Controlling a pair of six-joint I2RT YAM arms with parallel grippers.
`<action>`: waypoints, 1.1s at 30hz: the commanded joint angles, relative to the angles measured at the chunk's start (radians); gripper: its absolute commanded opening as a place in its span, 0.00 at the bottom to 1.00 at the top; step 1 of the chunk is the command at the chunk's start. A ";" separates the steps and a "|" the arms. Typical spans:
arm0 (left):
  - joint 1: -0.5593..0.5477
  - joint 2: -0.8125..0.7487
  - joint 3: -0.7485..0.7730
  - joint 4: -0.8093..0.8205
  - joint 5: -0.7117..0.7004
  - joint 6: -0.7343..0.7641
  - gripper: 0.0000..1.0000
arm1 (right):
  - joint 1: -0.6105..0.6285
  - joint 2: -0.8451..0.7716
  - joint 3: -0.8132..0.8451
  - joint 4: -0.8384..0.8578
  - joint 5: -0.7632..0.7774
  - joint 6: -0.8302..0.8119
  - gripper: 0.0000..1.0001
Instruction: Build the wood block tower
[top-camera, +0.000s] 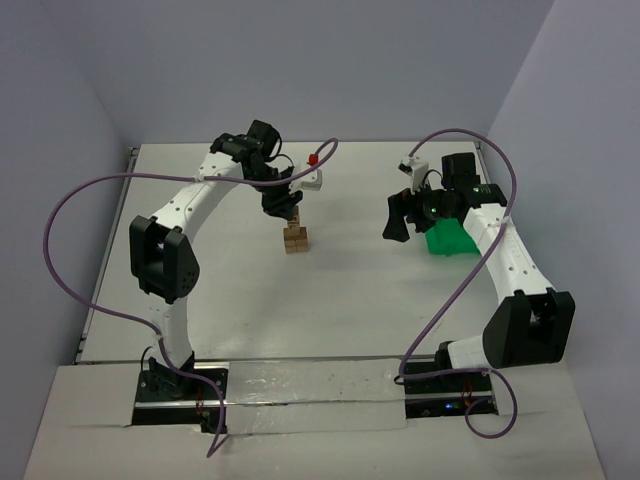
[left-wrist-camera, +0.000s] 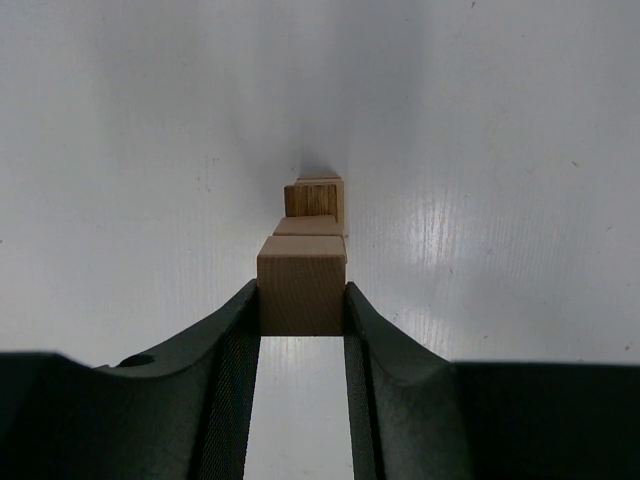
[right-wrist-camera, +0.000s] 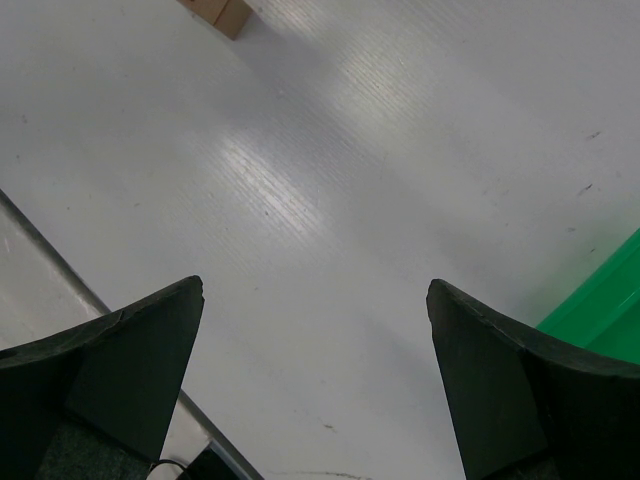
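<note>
The wood block tower (top-camera: 296, 240) is a short stack of light-brown cubes near the middle of the table. My left gripper (top-camera: 285, 208) hangs right above it. In the left wrist view that gripper (left-wrist-camera: 302, 296) is shut on one wooden cube (left-wrist-camera: 302, 283), pinched between both fingertips. The stack's other cubes (left-wrist-camera: 314, 200) show just beyond the held one. I cannot tell whether the held cube touches the stack. My right gripper (top-camera: 397, 220) stands off to the right, and its jaws (right-wrist-camera: 315, 290) are wide open over bare table with nothing between them.
A bright green bin (top-camera: 447, 240) sits on the table just right of the right gripper, and its corner (right-wrist-camera: 600, 310) shows at the right edge of the right wrist view. A metal strip (top-camera: 300, 365) runs along the table's near edge. Purple cables loop over both arms.
</note>
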 joint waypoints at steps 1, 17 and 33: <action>-0.006 0.001 0.014 0.007 0.010 -0.005 0.31 | 0.006 0.005 0.040 -0.003 -0.005 -0.002 1.00; -0.007 0.012 0.004 0.009 0.003 -0.005 0.41 | 0.006 0.012 0.048 -0.004 -0.007 0.000 1.00; -0.009 0.009 0.022 0.007 0.008 -0.008 0.62 | 0.007 0.012 0.052 -0.007 -0.009 0.000 1.00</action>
